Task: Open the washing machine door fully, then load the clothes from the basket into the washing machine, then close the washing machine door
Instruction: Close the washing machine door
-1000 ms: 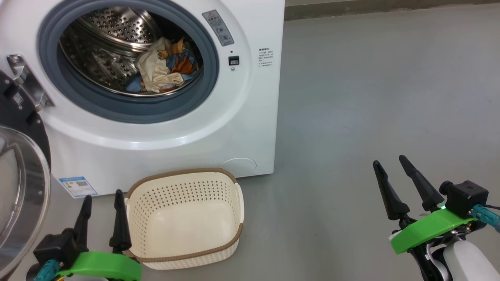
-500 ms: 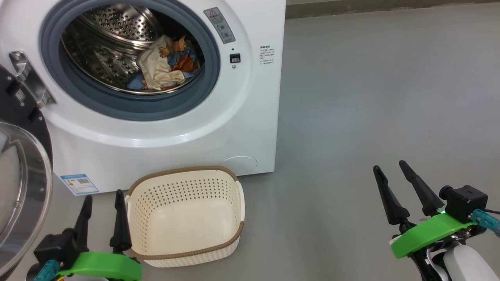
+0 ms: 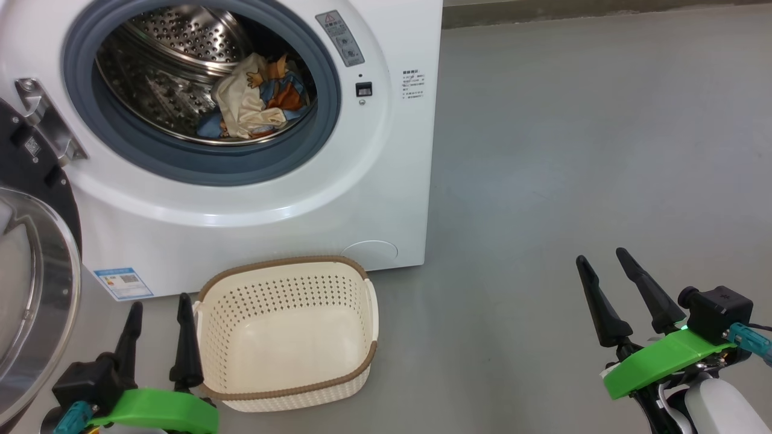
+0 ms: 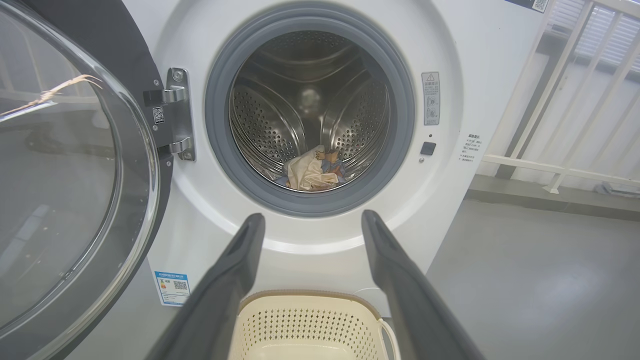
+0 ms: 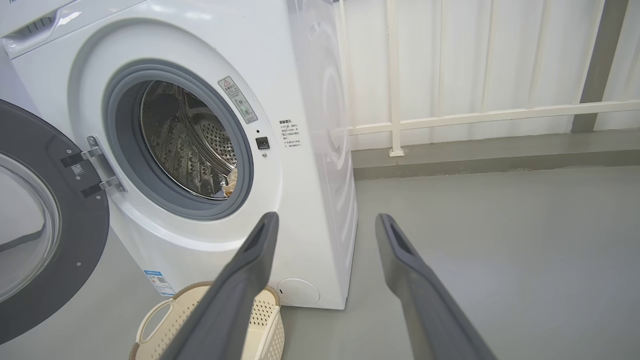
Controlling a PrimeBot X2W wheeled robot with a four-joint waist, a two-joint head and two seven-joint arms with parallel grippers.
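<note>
My left end effector (image 3: 159,301) hangs released at the lower left of the head view, its two dark fingers spread and pointing up with nothing between them. The inner finger stands just beside the near-left corner of the basket (image 3: 283,295); I cannot tell whether it touches the rim. My right end effector (image 3: 601,255) is likewise released and grasps nothing, its fingers apart over the grey floor (image 3: 573,150), well apart from the basket and the washer (image 3: 386,199). The basket sits on the floor just in front of the washer, with its perforated walls and bare bottom showing. The door (image 3: 33,283) is swung wide on its hinge at the washer's left, its glass bowl facing outward. The clothes (image 3: 253,102), cream and blue with orange print, lie bunched low in the steel drum (image 3: 163,72) behind the grey gasket (image 3: 205,172).
</note>
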